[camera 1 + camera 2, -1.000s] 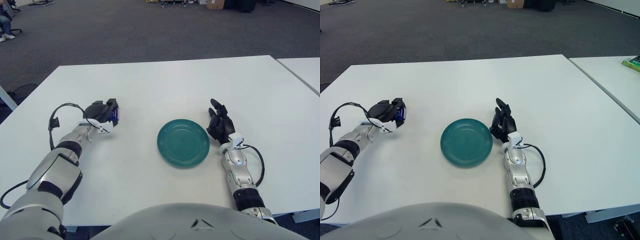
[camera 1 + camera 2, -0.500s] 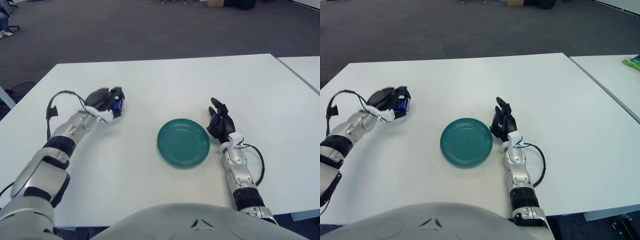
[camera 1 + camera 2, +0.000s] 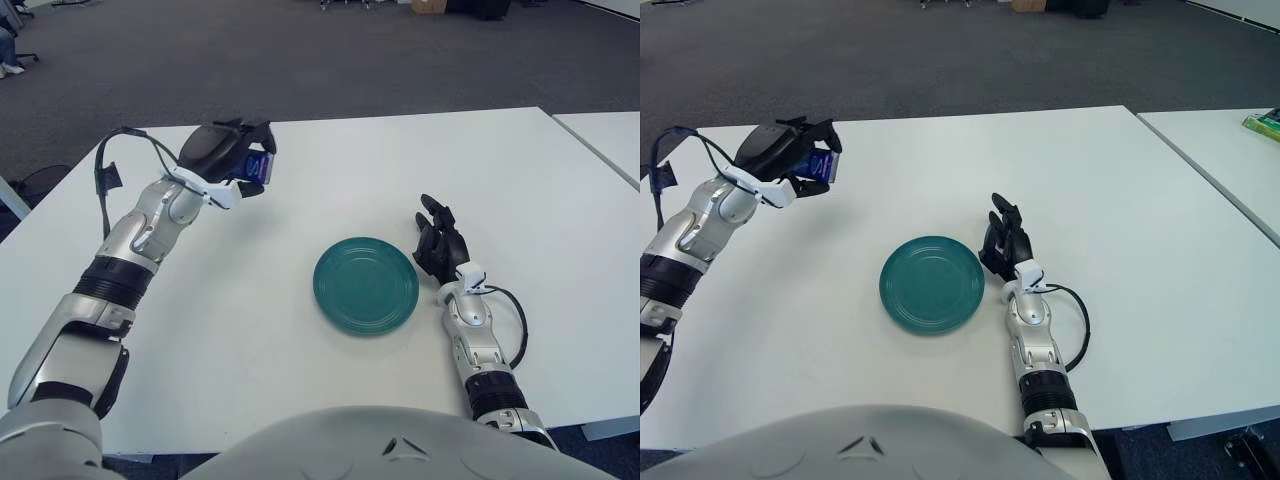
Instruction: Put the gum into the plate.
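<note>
The broad white rectangular desk (image 3: 300,200) carries one thing only, a round teal ceramic plate (image 3: 366,285), sitting near the middle of its near half. From that plate, the left robot hand (image 3: 232,160) shows at about ten o'clock, well apart and raised clear of the desktop, its black fingers curled around the small blue gum packet (image 3: 254,166), which peeks out on the side towards the plate. The right robot hand (image 3: 438,246) shows just beside the plate at three o'clock, fingers spread and holding nothing.

The step in hand appears to be the carry. To do it well, travel towards four o'clock with the packet kept high enough to clear the rim, and hold the grasp firm, since only a corner of the packet shows and it may sit shallow in the fingers. Stop over the plate's centre, lower close to its surface, and only then let the fingers part, so the light packet does not bounce or slide out.
</note>
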`<state>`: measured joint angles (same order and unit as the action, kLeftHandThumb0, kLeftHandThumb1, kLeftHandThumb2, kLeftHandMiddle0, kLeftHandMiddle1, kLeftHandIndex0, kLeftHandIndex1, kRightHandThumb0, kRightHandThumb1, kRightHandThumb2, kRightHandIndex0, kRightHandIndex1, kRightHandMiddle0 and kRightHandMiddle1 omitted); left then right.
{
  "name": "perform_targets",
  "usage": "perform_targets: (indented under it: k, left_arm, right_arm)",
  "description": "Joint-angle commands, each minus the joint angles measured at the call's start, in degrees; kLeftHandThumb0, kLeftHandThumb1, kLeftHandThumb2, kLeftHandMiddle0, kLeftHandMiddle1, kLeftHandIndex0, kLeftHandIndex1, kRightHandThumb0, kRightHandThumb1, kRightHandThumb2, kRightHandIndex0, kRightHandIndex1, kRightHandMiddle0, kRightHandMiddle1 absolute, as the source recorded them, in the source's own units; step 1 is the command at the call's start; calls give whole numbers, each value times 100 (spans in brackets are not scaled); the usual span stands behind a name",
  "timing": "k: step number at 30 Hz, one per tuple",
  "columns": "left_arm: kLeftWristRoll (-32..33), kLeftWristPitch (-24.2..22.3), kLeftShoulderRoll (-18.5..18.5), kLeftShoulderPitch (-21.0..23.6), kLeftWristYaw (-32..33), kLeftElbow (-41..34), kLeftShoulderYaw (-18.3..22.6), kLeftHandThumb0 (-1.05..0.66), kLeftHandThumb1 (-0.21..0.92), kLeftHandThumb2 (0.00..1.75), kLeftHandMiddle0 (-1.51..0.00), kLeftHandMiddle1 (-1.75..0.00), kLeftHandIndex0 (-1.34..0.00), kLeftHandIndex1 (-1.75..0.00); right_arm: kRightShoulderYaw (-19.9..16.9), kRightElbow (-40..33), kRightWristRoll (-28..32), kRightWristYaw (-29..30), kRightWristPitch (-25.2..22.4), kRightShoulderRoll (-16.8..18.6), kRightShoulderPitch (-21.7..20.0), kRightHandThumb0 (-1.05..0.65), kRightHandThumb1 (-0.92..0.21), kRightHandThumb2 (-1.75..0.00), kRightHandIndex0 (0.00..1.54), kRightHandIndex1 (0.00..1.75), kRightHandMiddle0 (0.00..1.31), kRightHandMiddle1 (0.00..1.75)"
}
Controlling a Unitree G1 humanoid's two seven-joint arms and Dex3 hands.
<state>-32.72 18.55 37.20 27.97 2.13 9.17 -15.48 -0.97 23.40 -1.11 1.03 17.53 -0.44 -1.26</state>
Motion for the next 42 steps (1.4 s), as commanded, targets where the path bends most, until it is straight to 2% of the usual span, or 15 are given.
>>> perform_targets:
  k: [1,7,12,20,24,29,32,37,42]
  left_arm:
    - [-243,85,-94,-174,-202,-451,-116,-10,22,135,-126,-175,-101,-175]
    - [-437,219,-233,-437,-461,-1048,-301,-14,23,133,-124,-175,-98,-175]
    - [-315,582,-403,-569,-658,-1222,-464,-15,23,132,-122,-175,-97,-175]
    - [-360,907,-717,-701,-888,-1364,-701,-16,21,133,-121,-175,-99,-175]
    - [-152,906,-731,-694,-1315,-1516,-756,-15,21,135,-121,-175,-100,-175]
    - [-290,795,-906,-684,-1678,-1765,-951,-16,19,138,-121,-175,-102,-175]
    - [-286,675,-981,-714,-1949,-1909,-1059,-18,20,138,-122,-175,-103,-175]
    - [109,233,-996,-929,-2698,-2268,-1176,-18,24,135,-123,-175,-103,-175]
    - [115,120,-1011,-1068,-2970,-2406,-1249,-15,25,135,-122,-175,-103,-175]
  right_arm:
    - [-5,909,-41,75,-622,63,565,-78,-92,-92,31,1,0,46]
    - [52,910,-103,158,-616,94,586,-79,-92,-93,32,1,0,47]
    - [66,940,-98,195,-605,144,577,-78,-92,-93,32,1,0,48]
    - [82,1132,-110,285,-545,224,516,-79,-92,-93,35,3,0,47]
    - [117,1147,-134,329,-520,258,527,-77,-92,-93,36,3,0,46]
    - [163,1191,-147,339,-438,277,542,-77,-92,-93,36,2,0,43]
    - [208,1246,-186,322,-360,252,537,-78,-92,-94,33,1,0,38]
    - [333,1286,-381,360,-239,223,541,-80,-92,-94,22,0,0,26]
    - [411,1117,-499,380,-235,248,605,-82,-92,-94,13,0,0,16]
